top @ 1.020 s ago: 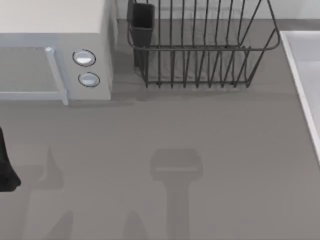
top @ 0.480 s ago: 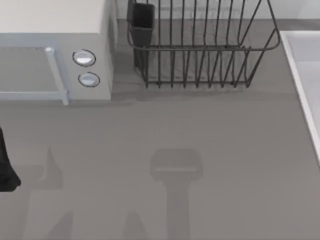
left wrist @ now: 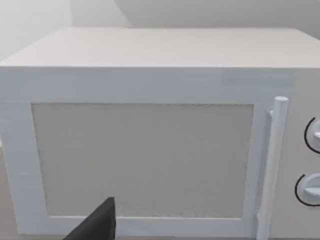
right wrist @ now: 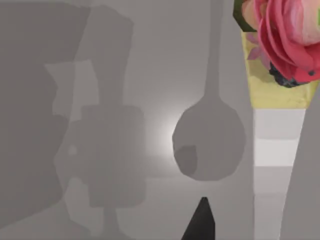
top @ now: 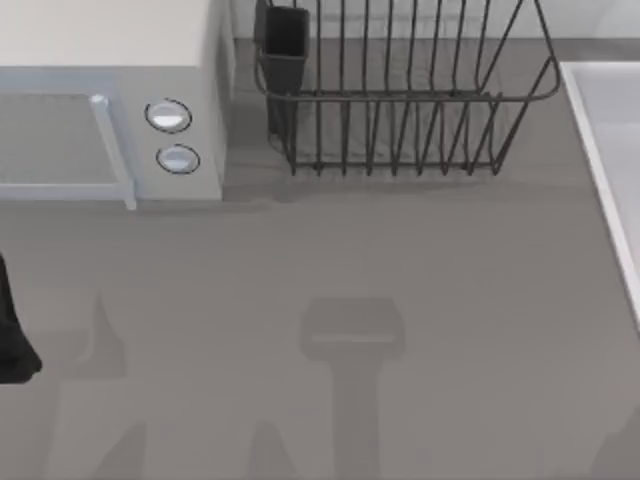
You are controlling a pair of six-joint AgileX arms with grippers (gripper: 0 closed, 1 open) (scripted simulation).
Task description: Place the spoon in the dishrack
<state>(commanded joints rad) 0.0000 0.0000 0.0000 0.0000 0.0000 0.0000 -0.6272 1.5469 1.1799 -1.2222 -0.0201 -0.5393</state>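
Here, neither gripper's jaw opening can be told: the right wrist view gives just one dark fingertip (right wrist: 201, 222) of the right gripper, near the rounded end of a flat dark grey shadow (right wrist: 210, 145) whose thin stem runs up, left of a pink flower (right wrist: 287, 37). The left wrist view gives one dark finger (left wrist: 97, 225) in front of the pale grey microwave (left wrist: 150, 150). From above, the left arm (top: 12, 345) sits at the table's left edge, and the dark wire dishrack (top: 400, 100) stands at the far side, just right of the microwave.
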